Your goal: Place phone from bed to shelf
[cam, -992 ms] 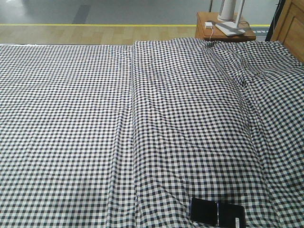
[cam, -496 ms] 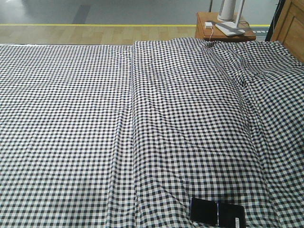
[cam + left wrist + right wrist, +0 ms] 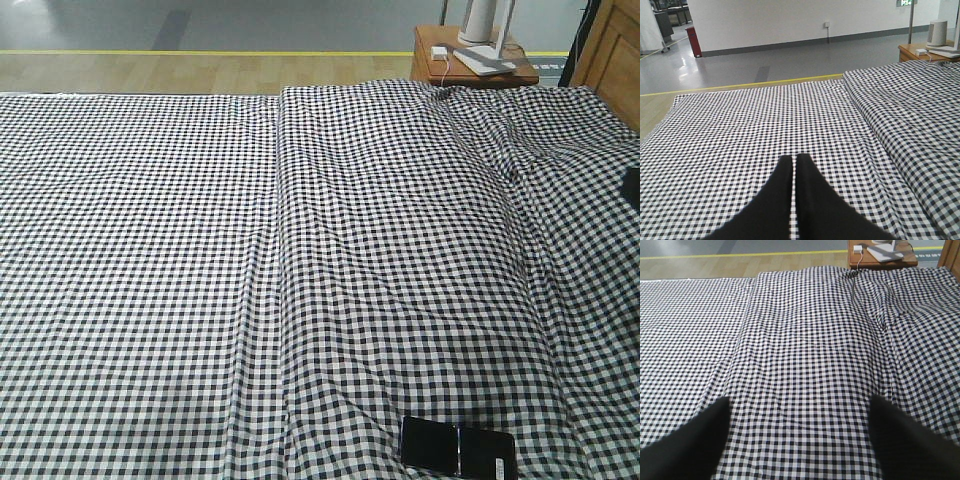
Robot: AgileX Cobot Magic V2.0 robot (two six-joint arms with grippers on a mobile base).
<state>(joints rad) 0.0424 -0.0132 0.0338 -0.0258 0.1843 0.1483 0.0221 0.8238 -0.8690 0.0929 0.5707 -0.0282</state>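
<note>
Since half a second ago a dark shape [image 3: 632, 188] has come in at the right edge of the front view, probably part of an arm, though too little shows to be sure; the phone [image 3: 458, 450] has not shifted. It lies flat on the wrinkled checked bed [image 3: 300, 250], near the front edge and right of the middle, with its long side running left to right and a crease across its centre. Neither wrist view shows it. The left gripper [image 3: 794, 165] hangs over the bed with its jaws together and holds nothing. The right gripper [image 3: 801, 405] has its jaws wide apart over bare cloth. A side table [image 3: 470, 62] stands past the far end of the bed, and the shelf is not clearly in view. The phone is likely light and stiff, with a glossy face that could slip and a screen that could crack if squeezed hard. Because it is thin and sunk slightly into soft fabric, the safest hold is probably across its two long edges, pressing the fingertips into the cloth to get beneath it.
</note>
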